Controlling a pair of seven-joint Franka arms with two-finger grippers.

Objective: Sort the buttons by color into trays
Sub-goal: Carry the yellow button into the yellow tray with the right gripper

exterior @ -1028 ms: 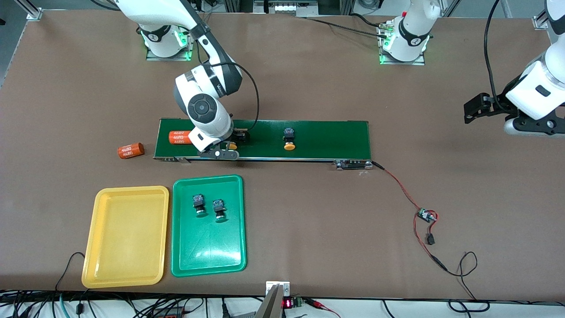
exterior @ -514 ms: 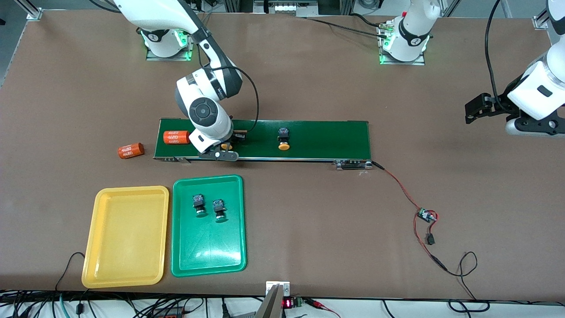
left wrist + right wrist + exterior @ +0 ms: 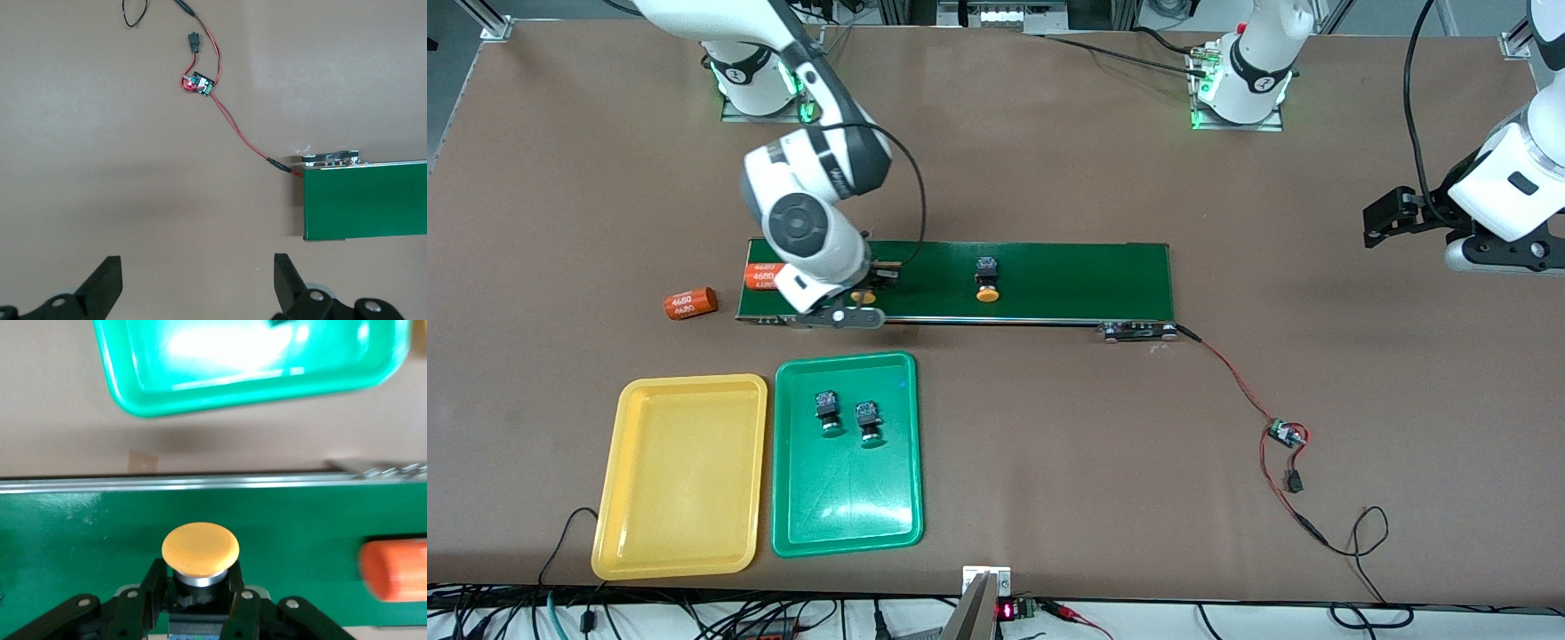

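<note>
Front view: right hand [image 3: 860,300], gripping a yellow button [image 3: 862,295], has shifted toward the orange cylinder [image 3: 762,276].

Yellow-orange cap [image 3: 200,549] on a black-bodied button, dark-green conveyor belt [image 3: 1067,280], orange cylinders [image 3: 690,304] printed white "4680", bright green tray [image 3: 845,516], yellow tray [image 3: 680,533], brown table [image 3: 1049,462].

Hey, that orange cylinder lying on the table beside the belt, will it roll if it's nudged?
Probably. The orange cylinder lies on its curved side on the flat table, so a sideways nudge would likely roll it. It looks rigid, and its smooth surface might slip.
</note>
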